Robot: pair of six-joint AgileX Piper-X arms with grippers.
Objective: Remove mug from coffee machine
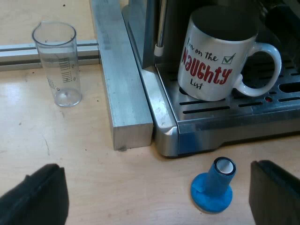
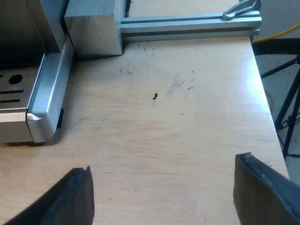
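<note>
A white mug with red "NAUGHTY" lettering stands on the drip tray of the espresso machine, its handle pointing away from the measuring glass. My left gripper is open, low over the wooden table in front of the drip tray, well short of the mug, nothing between its fingers. A blue tamper stands on the table just inside the finger nearer the mug's handle. My right gripper is open over bare wood beside the machine's corner, holding nothing.
A clear measuring glass stands on the table beyond an aluminium block that lies along the machine's side. Aluminium rails border the table's far end. The table's edge drops off near my right gripper, dark stand legs beyond it.
</note>
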